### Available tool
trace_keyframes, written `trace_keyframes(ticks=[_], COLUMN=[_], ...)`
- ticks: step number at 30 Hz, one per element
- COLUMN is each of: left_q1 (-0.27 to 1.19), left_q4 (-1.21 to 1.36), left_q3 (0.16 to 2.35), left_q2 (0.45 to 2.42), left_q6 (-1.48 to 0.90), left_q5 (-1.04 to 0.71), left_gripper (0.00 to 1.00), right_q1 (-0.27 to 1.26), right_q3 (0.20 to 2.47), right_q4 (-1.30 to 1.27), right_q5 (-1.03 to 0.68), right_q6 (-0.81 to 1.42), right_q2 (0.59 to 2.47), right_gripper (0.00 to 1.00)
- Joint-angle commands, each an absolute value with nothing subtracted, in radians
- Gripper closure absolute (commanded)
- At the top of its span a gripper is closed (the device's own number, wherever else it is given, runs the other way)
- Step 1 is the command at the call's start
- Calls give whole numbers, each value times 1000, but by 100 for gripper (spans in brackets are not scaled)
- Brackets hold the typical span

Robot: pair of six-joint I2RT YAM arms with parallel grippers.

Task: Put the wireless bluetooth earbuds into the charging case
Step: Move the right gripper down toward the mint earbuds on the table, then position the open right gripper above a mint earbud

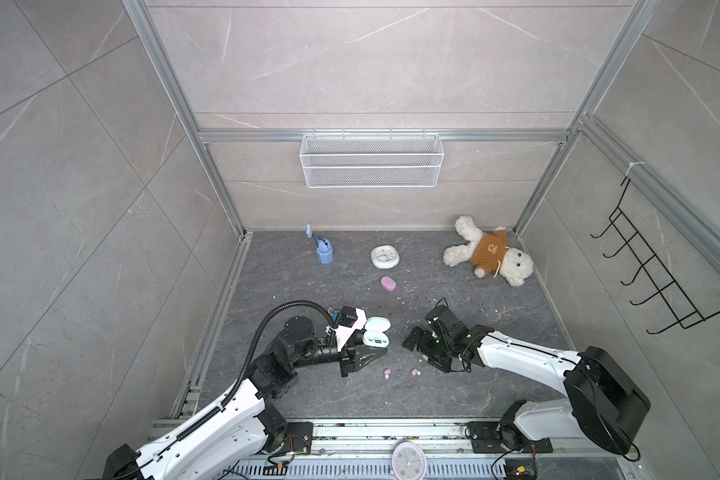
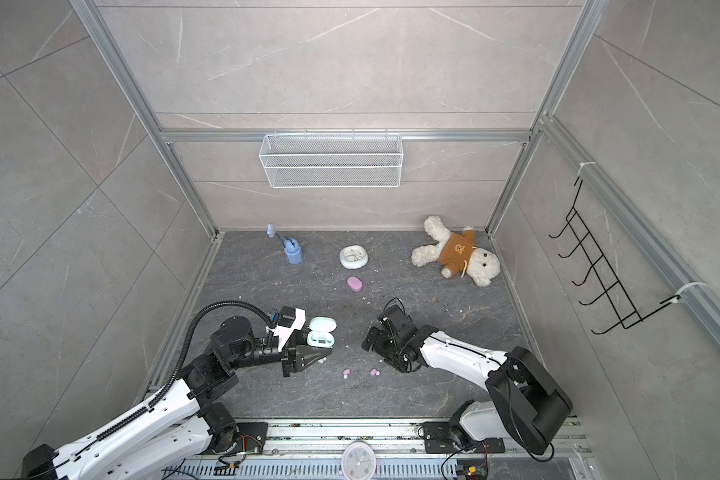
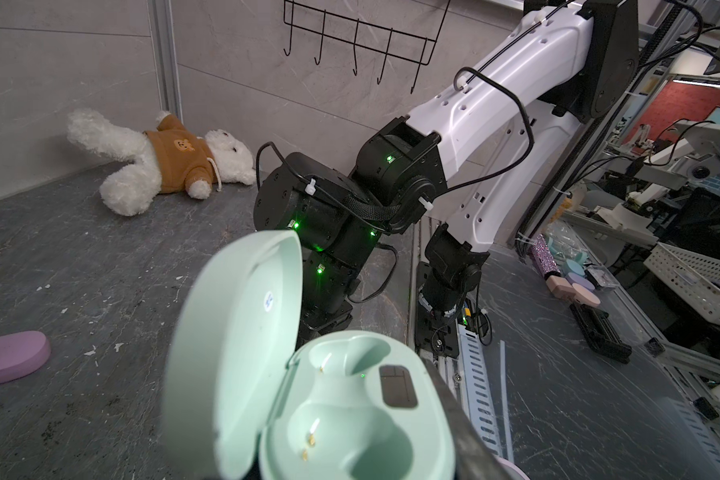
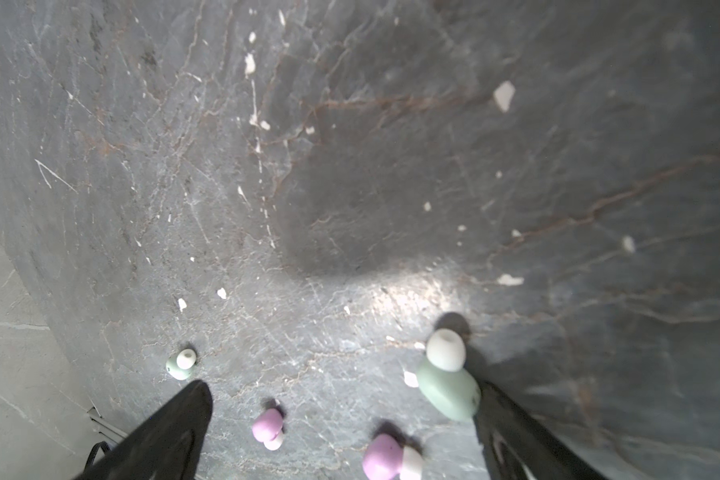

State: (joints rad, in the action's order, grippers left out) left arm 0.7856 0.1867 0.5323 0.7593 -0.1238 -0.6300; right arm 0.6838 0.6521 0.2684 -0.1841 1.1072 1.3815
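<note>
My left gripper [image 1: 378, 354] clamps the open case [image 3: 350, 415]. My right gripper [image 4: 337, 390] hangs spread over the floor [image 4: 350, 166], with the mint bud [image 4: 447, 390] against one finger. It looks light and slick, so I'd pinch its broad body.

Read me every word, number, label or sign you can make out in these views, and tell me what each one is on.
Nothing reads clearly enough to quote.
Sticker inside the charging case lid: blue marks, too blurred to read.
Round clock near the back wall: dial numerals too small.
Pink clock at the front rail: numerals too small.
Teddy bear hoodie: a bear face, no words.
</note>
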Motion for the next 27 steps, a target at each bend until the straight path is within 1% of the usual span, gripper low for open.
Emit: trace_keyframes(ticks=[1,19,22,27], left_q1=[789,788,788,789], left_q4=[211,204,199,202], left_q3=[546,548,547,547], left_q2=[755,753,750,752], left_q6=[-123,-123,-121,-121], left_q5=[-634,-628,-624,-623], left_gripper=[80,80,80,80], right_q1=[678,675,674,657], right_q3=[691,783,802,883], right_q4=[287,280,329,472], right_q5=[-184,-239,-225,-164], right_q6=[1099,1037,1015,910], right_q2=[1393,1473,1457,1461], right_gripper=[0,0,0,1])
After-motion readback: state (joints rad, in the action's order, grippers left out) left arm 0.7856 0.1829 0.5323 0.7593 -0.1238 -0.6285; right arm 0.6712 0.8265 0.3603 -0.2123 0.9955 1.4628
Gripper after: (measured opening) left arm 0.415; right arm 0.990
